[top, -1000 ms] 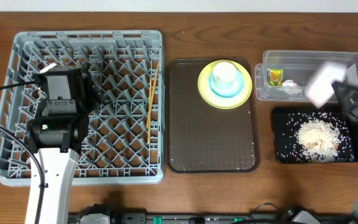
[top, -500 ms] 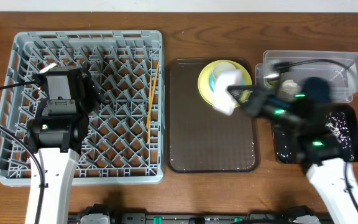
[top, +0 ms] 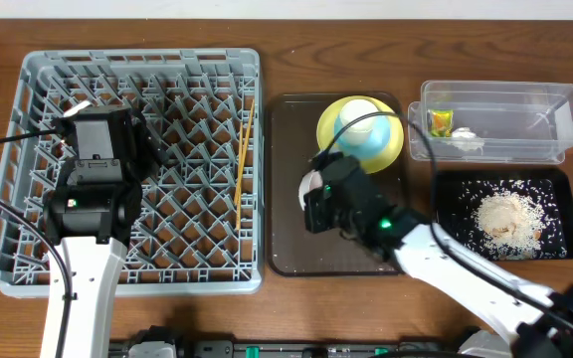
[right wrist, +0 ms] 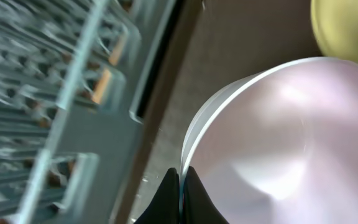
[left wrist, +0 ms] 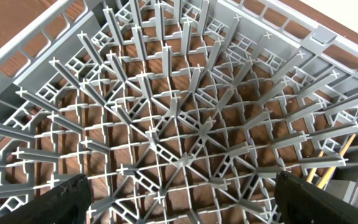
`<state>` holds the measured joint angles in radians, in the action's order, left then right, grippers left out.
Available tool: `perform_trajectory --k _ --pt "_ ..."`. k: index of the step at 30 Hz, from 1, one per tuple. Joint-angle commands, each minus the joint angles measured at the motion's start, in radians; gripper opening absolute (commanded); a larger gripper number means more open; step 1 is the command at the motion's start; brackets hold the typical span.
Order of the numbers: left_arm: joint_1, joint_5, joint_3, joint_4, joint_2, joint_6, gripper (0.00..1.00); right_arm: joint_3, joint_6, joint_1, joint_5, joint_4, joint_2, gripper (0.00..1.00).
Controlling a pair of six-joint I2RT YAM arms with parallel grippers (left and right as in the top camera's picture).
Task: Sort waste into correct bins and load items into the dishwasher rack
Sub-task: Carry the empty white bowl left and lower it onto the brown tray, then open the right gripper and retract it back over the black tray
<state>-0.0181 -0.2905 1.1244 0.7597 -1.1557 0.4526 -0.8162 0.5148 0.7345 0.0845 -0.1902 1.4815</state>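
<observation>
Your right gripper pinches the white bowl by its rim above the brown tray — beside the rack. Your left gripper hangs over the rack, fingers apart.

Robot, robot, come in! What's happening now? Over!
Left gripper open over dishwasher rack. Right gripper shut on white bowl, above brown tray. Chopsticks at rack's right edge.

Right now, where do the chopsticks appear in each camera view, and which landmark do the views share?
Overhead: the chopsticks lie inside the grey rack, along its right edge.
Left wrist: the chopsticks are at the lower right, among the rack's pegs.
Right wrist: they cannot be made out; the blurred picture shows mostly a white bowl.
Shared landmark: the grey rack, seen in all three views.
</observation>
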Motion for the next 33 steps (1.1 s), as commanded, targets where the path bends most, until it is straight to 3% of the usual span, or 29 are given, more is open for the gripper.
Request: perform_trajectory --k 1,4,13,20,25,33 --pt "-0.005 -0.002 0.024 0.003 0.000 0.013 0.95 -0.001 -0.035 0.033 -0.067 -0.003 0.033 0.01" --pt "-0.005 -0.002 0.024 0.003 0.000 0.013 0.95 -0.001 -0.042 0.047 -0.069 -0.010 0.056 0.08" --pt "-0.005 -0.002 0.024 0.003 0.000 0.013 0.95 -0.006 -0.079 0.013 -0.070 -0.034 -0.057 0.83" --pt "-0.005 -0.002 0.024 0.003 0.000 0.013 0.95 -0.007 -0.098 -0.201 -0.214 -0.288 -0.312 0.87" --pt "-0.005 -0.002 0.024 0.003 0.000 0.013 0.95 -0.007 -0.113 -0.436 -0.317 -0.484 -0.482 0.99" --pt "-0.005 -0.002 0.024 0.003 0.000 0.013 0.95 -0.007 -0.112 -0.671 -0.323 -0.666 -0.585 0.99"
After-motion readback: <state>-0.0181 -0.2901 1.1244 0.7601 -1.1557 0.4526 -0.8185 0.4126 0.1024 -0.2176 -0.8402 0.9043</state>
